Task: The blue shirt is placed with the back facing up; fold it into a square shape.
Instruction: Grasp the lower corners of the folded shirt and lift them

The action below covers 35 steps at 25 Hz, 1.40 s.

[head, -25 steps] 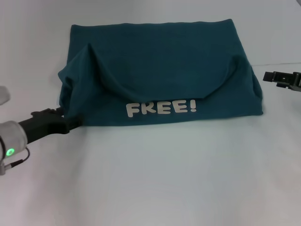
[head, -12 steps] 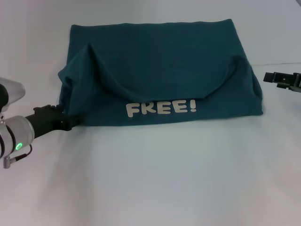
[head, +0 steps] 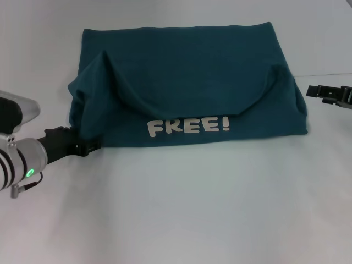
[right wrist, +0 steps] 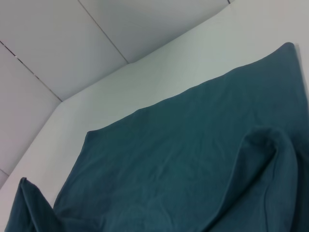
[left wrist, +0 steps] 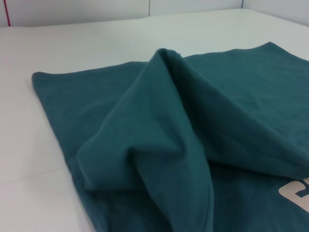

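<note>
Left fingers (head: 94, 146) seemingly closed at blue shirt (head: 187, 82) corner, right fingers (head: 311, 90) indistinct beside it

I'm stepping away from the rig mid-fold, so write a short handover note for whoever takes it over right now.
Left gripper: low on the table, at the near left corner of the blue shirt; a grip can't be confirmed.
Right gripper: off the shirt's right edge, apart from the fabric, holding nothing.
Shirt: centred on the table, partly folded into a wide rectangle, with the white FREE! print showing on the near flap and both near corners bunched.
Done: first fold.
Left: flatten the corners, then fold the sides into a square.
</note>
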{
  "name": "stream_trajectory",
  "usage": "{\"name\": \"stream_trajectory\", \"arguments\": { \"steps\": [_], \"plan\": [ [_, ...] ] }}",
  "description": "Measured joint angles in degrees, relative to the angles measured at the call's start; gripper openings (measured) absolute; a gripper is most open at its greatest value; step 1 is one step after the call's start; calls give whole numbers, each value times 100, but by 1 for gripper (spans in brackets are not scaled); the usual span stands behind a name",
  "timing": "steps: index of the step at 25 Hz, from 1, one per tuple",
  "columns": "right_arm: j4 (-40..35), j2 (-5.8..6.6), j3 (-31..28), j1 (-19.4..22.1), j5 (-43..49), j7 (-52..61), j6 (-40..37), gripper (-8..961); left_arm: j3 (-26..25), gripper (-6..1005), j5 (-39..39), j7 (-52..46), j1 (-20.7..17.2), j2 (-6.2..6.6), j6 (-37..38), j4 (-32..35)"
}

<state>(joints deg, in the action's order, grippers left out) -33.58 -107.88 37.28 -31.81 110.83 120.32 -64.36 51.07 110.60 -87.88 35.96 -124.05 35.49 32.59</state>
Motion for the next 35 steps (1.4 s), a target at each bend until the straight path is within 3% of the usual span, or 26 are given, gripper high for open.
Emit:
{"name": "stream_trajectory", "arguments": {
  "steps": [23, 28, 35],
  "plan": [
    [-29, -38, -20, 21, 0, -1, 2, 689, 325, 604, 67, 1, 122, -5, -316, -64],
    [-4, -38, -4, 31, 10, -4, 27, 681, 332, 335, 67, -1, 135, -6, -381, -61],
    [5, -38, 11, 6, 445, 115, 281, 669, 343, 141, 42, -16, 148, -6, -400, -61]
  ]
}}
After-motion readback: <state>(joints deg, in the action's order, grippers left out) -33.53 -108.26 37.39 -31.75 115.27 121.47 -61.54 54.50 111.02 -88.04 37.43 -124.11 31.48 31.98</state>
